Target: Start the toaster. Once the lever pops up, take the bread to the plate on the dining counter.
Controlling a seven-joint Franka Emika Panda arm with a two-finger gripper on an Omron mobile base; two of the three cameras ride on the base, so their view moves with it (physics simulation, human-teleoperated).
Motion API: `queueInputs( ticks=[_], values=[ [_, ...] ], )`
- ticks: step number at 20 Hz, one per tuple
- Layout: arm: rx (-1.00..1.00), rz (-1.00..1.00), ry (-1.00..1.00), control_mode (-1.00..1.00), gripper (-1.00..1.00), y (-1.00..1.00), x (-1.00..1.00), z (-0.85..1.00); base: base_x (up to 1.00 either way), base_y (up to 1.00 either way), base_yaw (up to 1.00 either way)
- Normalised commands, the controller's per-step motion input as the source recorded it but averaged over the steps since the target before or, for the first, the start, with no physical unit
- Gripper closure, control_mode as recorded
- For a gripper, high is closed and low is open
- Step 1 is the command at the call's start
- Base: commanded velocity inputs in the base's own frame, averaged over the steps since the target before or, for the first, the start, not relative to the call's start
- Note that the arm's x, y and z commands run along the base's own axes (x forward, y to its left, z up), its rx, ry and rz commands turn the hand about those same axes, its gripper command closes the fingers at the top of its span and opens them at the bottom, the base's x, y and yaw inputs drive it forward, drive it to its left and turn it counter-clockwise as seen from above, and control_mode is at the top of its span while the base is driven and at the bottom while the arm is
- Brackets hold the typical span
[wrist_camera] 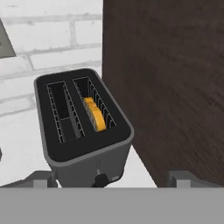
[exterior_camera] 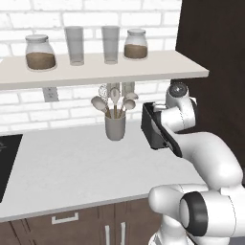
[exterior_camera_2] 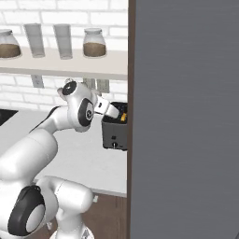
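The gripper [wrist_camera: 109,181] hangs just above and in front of the toaster [wrist_camera: 83,131], its two grey finger tips [wrist_camera: 41,178] spread wide to either side of the appliance with nothing between them. The toaster is a small, boxy, dark grey body with rounded corners and a black top plate cut by two long parallel slots lined with thin wire guides. The left slot is vacant; the right slot holds a slice of bread [wrist_camera: 94,113], golden-orange, sunk low so that only its curved upper edge shows above the guides. A small black knob [wrist_camera: 101,179] sits low on the near face. In the right base view the toaster [exterior_camera_2: 115,132] stands at the right end of the pale counter [exterior_camera_2: 88,158], close against a tall dark wooden cabinet side [wrist_camera: 175,87] and near the white brick wall [wrist_camera: 52,39] at the back edge. Farther left along the counter's back edge, in the left base view, stands a grey utensil cup [exterior_camera: 115,127] with spoons and a whisk. Above it a shelf [exterior_camera: 95,72] carries two jars and two glasses.
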Motion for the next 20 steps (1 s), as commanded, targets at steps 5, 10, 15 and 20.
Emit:
queueInputs(
  ticks=[5,10,15,20],
  values=[
    [0.0,0.0,0.0,-1.0,-1.0,0.0,0.0,0.0,0.0,0.0,0.0],
    [0.0,0.0,0.0,-1.0,-1.0,0.0,0.0,0.0,0.0,0.0,0.0],
    [0.0,0.0,0.0,-1.0,-1.0,0.0,0.0,0.0,0.0,0.0,0.0],
    [0.0,0.0,0.0,-1.0,-1.0,0.0,0.0,0.0,0.0,0.0,0.0]
  ],
)
